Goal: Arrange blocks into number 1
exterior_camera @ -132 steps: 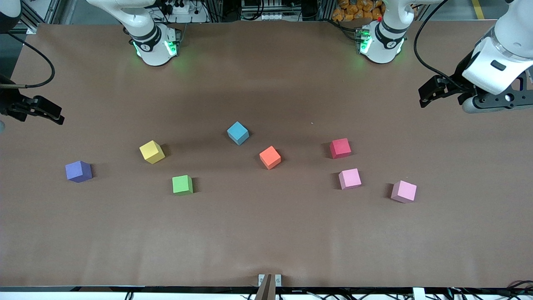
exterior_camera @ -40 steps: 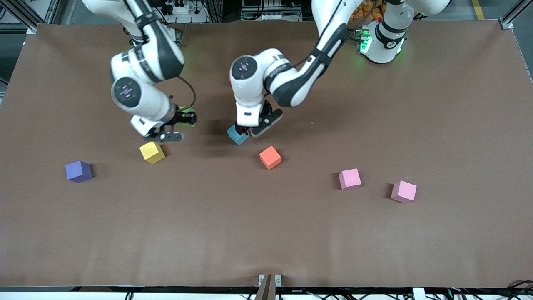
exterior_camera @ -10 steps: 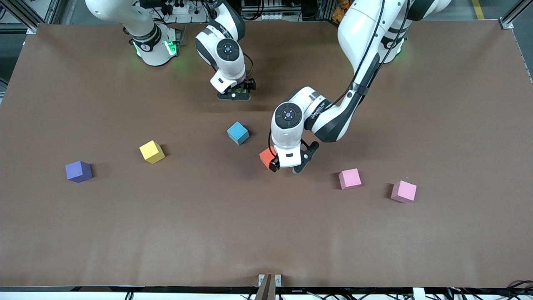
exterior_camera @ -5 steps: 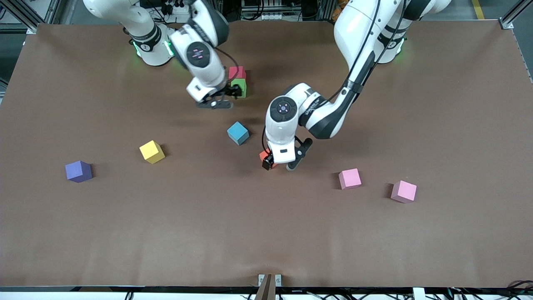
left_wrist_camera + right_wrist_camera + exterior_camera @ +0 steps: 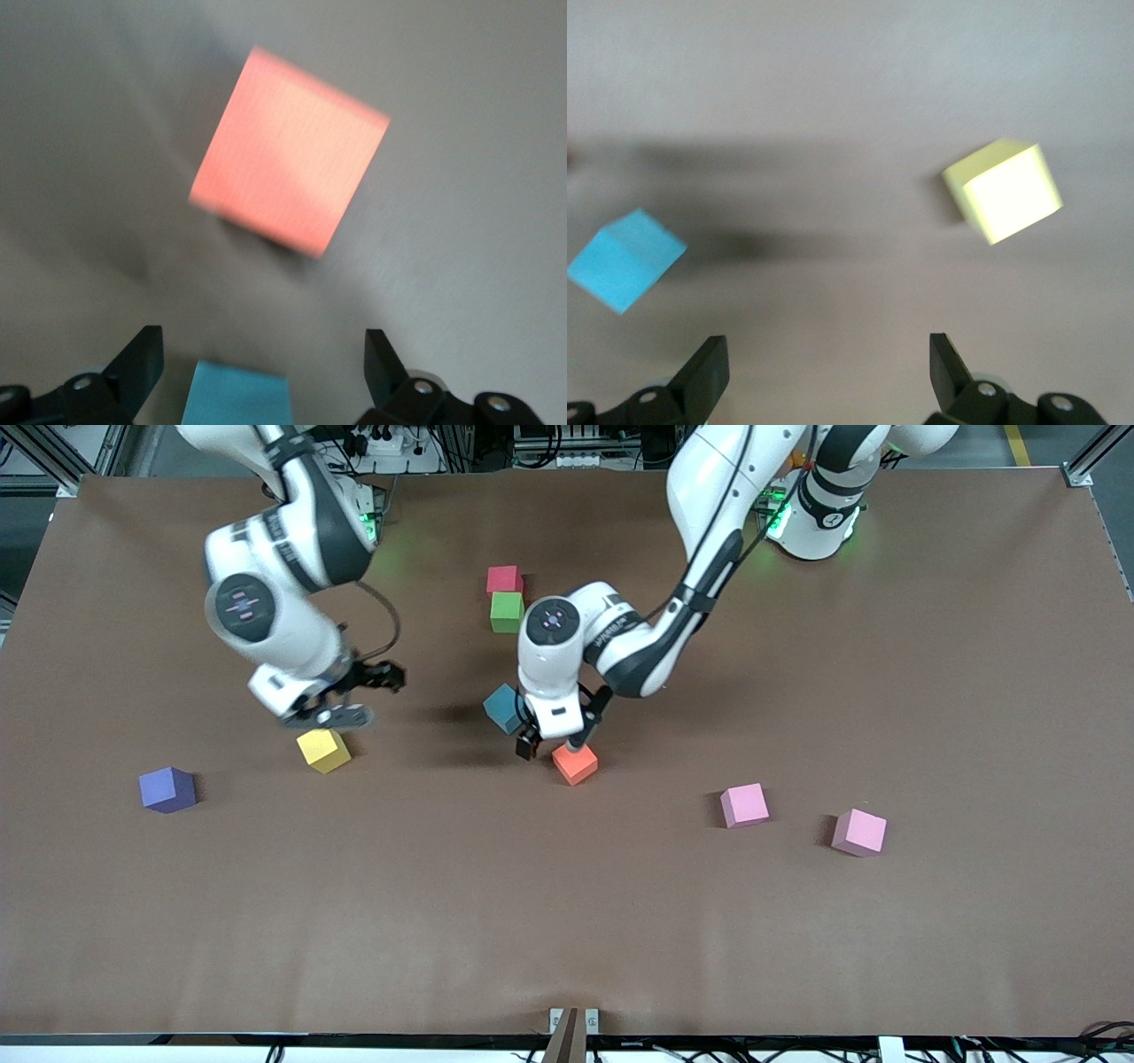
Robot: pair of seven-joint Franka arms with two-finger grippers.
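**Two blocks lined up, six still loose**

The red block (image 5: 504, 579) and green block (image 5: 507, 612) sat touching in a short column near the robots' bases, the green one nearer the front camera. The blue block (image 5: 503, 708), orange block, yellow block, purple block and two pink blocks lay apart, lower on the table (image 5: 930, 921).

The left gripper (image 5: 551, 745) hung between the blue and orange blocks, fingers apart and empty. The right gripper (image 5: 341, 700) hovered high above the table near the yellow block, also spread and empty.

To do the next pick well, each gripper would probably need to centre over its block and turn to meet flat faces, since the blocks sat skewed.

The left wrist view showed the orange block (image 5: 290, 188) ahead of the fingers, outside the gap, with the blue block (image 5: 237, 394) at the frame edge. The right wrist view showed the yellow block (image 5: 1004, 189) off-centre. The front view alone showed the finished column.
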